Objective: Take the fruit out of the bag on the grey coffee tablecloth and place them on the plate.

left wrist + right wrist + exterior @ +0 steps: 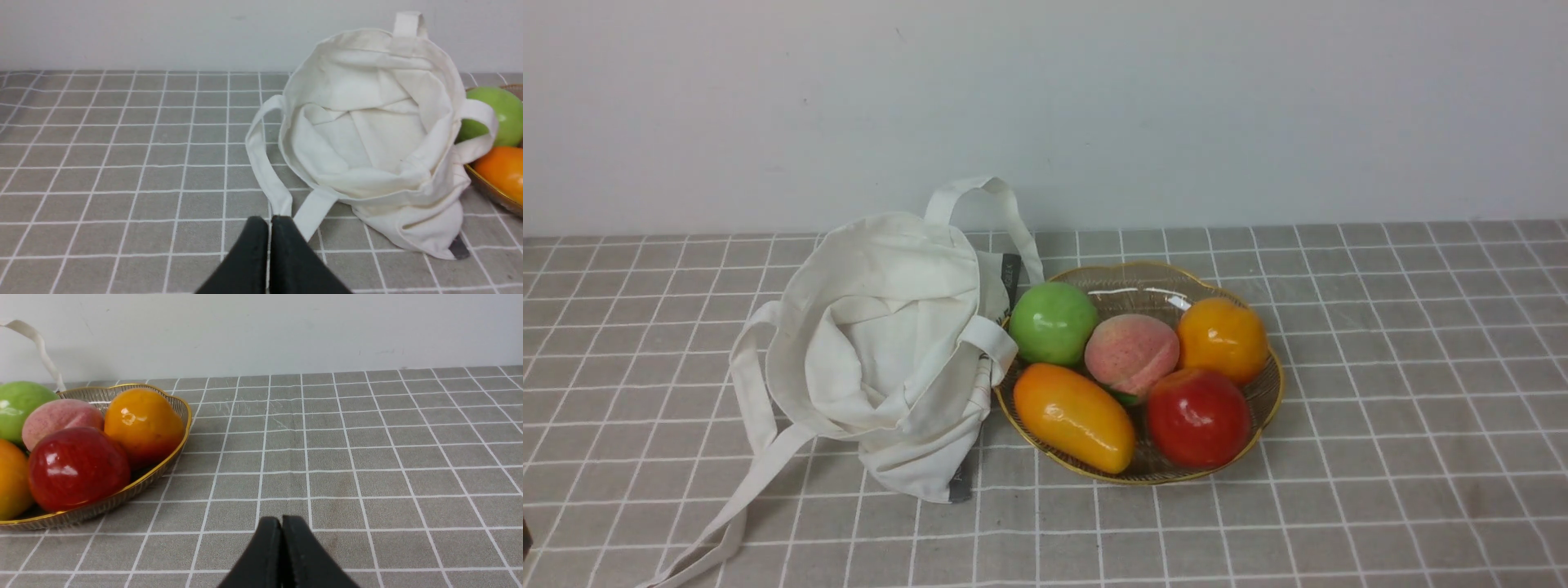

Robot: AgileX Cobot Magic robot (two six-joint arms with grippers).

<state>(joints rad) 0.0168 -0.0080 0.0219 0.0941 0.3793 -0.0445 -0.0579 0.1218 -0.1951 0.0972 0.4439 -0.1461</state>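
There is 1 plate (1270, 408) holding 5 fruits: 1 red fruit (1198, 416), 1 green apple (1053, 322), 1 peach (1131, 353), 1 orange (1223, 339), 1 mango (1073, 416). Ahead of the left gripper (269, 222) lies 1 bag (882, 343), on 1 tablecloth (1380, 425).

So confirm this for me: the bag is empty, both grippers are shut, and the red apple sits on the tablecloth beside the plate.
One thing is wrong: the red apple lies in the plate, not beside it, as the front view shows. The rest stands.

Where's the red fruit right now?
In the front view the red fruit sits on the plate, at its near right edge, beside the mango and in front of the peach.
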